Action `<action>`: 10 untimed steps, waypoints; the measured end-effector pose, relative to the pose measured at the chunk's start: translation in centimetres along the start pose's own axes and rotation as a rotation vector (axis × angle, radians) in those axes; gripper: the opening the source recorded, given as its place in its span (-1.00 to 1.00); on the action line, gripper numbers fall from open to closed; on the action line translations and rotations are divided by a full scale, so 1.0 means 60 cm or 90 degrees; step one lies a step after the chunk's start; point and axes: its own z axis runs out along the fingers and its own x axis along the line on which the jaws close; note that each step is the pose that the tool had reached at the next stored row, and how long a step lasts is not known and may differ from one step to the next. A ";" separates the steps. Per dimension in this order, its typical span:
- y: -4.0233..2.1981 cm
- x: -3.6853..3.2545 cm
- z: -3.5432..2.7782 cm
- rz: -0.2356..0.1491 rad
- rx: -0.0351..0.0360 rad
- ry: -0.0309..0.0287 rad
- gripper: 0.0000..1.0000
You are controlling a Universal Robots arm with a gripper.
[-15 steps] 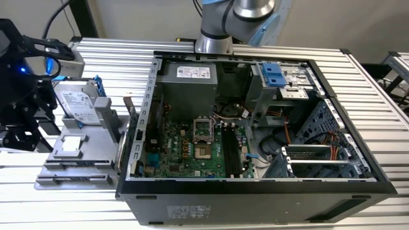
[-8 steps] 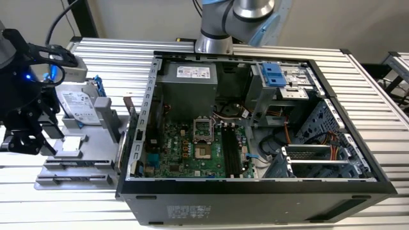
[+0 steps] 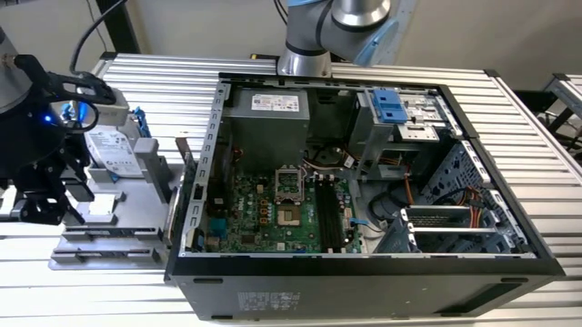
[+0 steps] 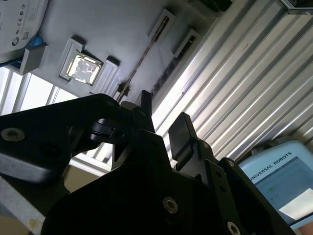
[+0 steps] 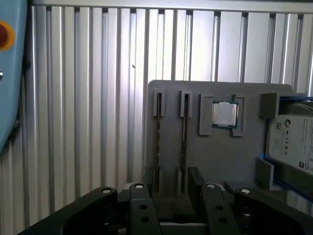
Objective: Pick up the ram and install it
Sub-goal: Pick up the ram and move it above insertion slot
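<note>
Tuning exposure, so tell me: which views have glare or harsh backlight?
Second wrist view: gripper silhouetted black against bright table, CPU glaring white. First wrist view: even light on tray. Exterior view: case evenly lit.

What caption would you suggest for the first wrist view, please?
Open tool over a tray holding two ram sticks, a chip and a drive.

Slatted metal table point(image 3: 536, 116), open computer case point(image 3: 364, 289) (centre), grey fixture point(image 3: 136, 221)
</note>
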 end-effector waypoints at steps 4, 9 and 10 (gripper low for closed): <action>0.000 0.001 0.012 0.002 0.0000 0.0000 1.00; -0.001 0.001 0.024 0.004 -0.0001 0.0000 1.00; -0.001 0.001 0.027 0.004 0.0000 0.0000 1.00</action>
